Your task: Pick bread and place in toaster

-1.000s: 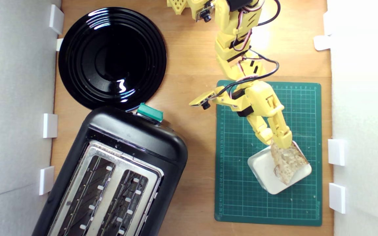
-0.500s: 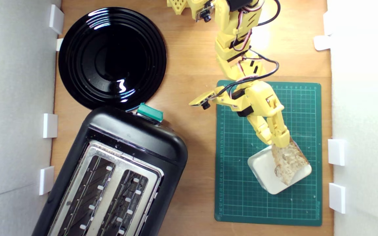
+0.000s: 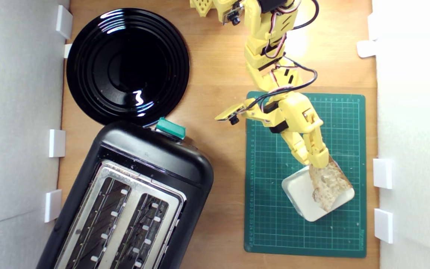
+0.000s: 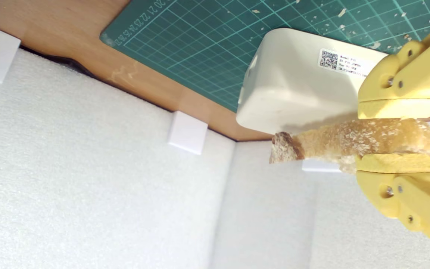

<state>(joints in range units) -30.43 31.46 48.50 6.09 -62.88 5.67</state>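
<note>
Yellow hand tight on the bread, both fingers touching.

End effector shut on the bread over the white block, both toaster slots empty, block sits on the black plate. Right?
Not quite: in the exterior view the white block sits on the green mat, not the black plate. The rest holds.

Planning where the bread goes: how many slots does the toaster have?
2, side by side in the toaster's silver top plate: one slot toward the exterior view's left, the other slot to its right. Both run past the frame's bottom edge.
</note>
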